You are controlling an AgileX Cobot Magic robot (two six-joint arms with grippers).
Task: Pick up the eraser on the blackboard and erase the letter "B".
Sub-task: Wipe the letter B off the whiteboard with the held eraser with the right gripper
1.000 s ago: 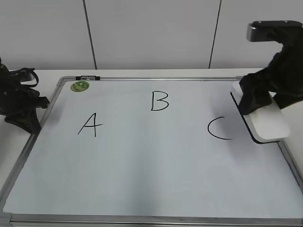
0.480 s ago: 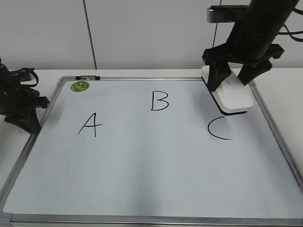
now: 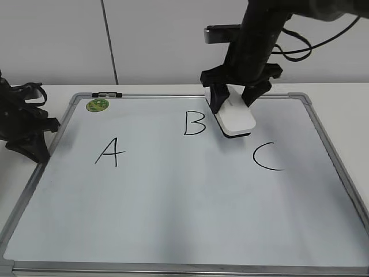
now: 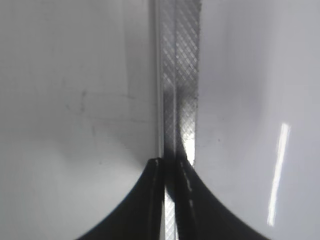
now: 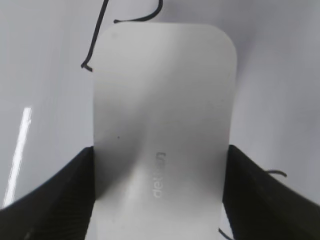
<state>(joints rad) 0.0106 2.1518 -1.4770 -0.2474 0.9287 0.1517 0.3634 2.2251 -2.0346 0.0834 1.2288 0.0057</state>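
The blackboard [image 3: 173, 219] is a large white board with a silver frame, lying flat. The black letter "B" [image 3: 194, 123] is drawn at its top middle. My right gripper [image 3: 232, 103] is shut on the white eraser [image 3: 235, 119], holding it just right of the "B", low over the board. In the right wrist view the eraser [image 5: 165, 125] sits between my fingers [image 5: 65, 185], with strokes of the "B" [image 5: 97, 40] beyond its far end. My left gripper [image 3: 34, 147] rests at the board's left frame, jaws shut and empty; it also shows in the left wrist view [image 4: 170, 165].
A black "A" [image 3: 110, 152] is at the left and a black "C" [image 3: 266, 157] at the right of the board. A green round sticker [image 3: 97, 105] sits at the top left corner. The metal frame [image 4: 177, 75] runs under the left gripper.
My right gripper has carried the eraser from the board's right edge leftwards, past the "C", to just beside the "B". The left arm has not moved.
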